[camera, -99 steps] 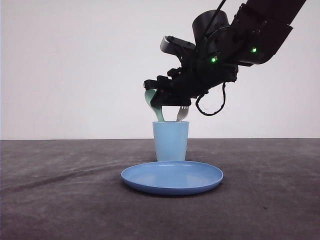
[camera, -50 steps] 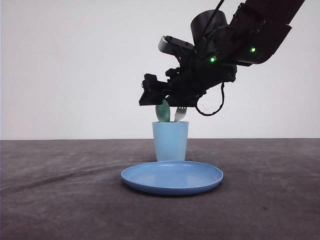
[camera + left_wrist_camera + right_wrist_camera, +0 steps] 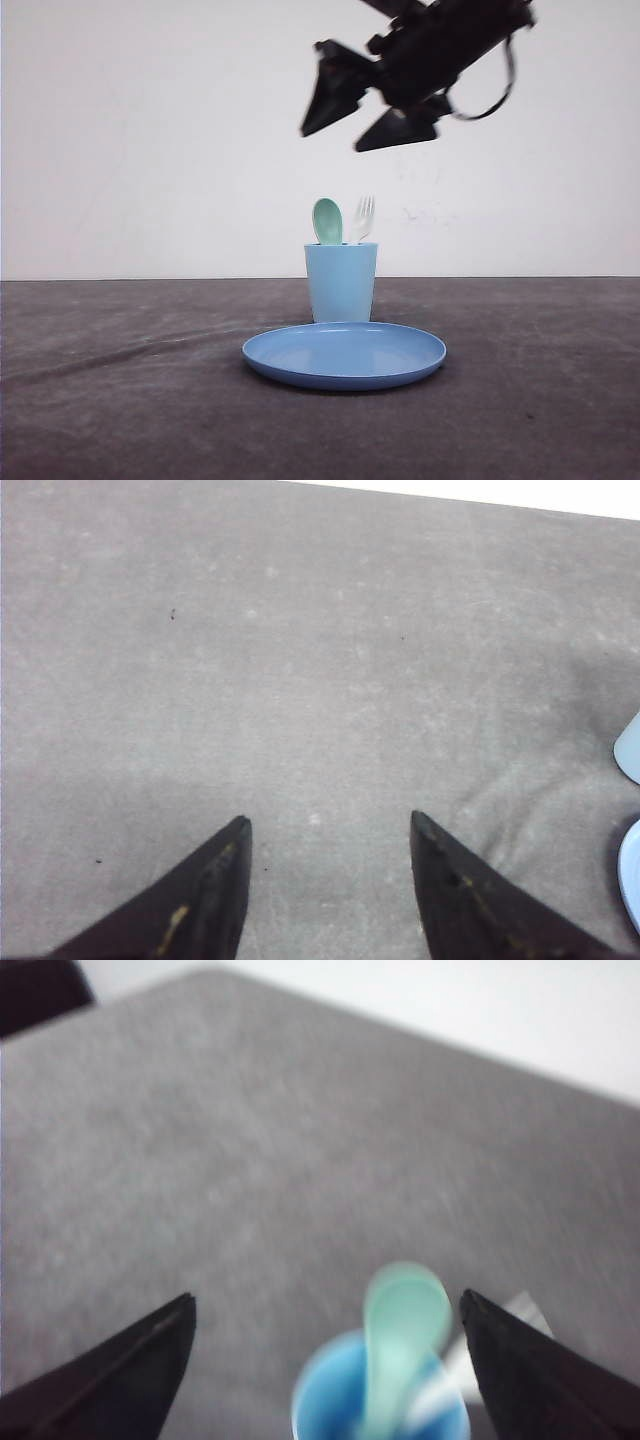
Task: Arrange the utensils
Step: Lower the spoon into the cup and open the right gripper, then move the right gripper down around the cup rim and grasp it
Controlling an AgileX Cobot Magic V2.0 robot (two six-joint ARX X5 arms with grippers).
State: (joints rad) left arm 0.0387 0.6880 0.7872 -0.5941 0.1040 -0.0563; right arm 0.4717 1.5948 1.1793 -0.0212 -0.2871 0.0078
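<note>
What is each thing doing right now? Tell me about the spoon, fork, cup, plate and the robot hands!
spoon: standing in the cup, bowl up
fork: standing in the cup, tines up
cup: upright, behind the plate
plate: flat, nothing on it
right gripper: open, above the cup
left gripper: open, holding nothing

Spoon (image 3: pixel 327 220): mint-green plastic, oval bowl end up, standing near upright in the light blue cup (image 3: pixel 341 283). Bowl clears the cup's rim; handle is hidden inside. Sits at the left side of the cup's mouth in the front view. In the right wrist view the spoon (image 3: pixel 401 1335) is blurred, its bowl rising out of the cup's opening.

Fork (image 3: pixel 364 217): white plastic, tines up, also standing in the cup, just beside the spoon on its right, leaning slightly. Tines and neck show above the rim; handle hidden. In the right wrist view the fork (image 3: pixel 497 1345) is a pale blur at the cup's edge.
</note>
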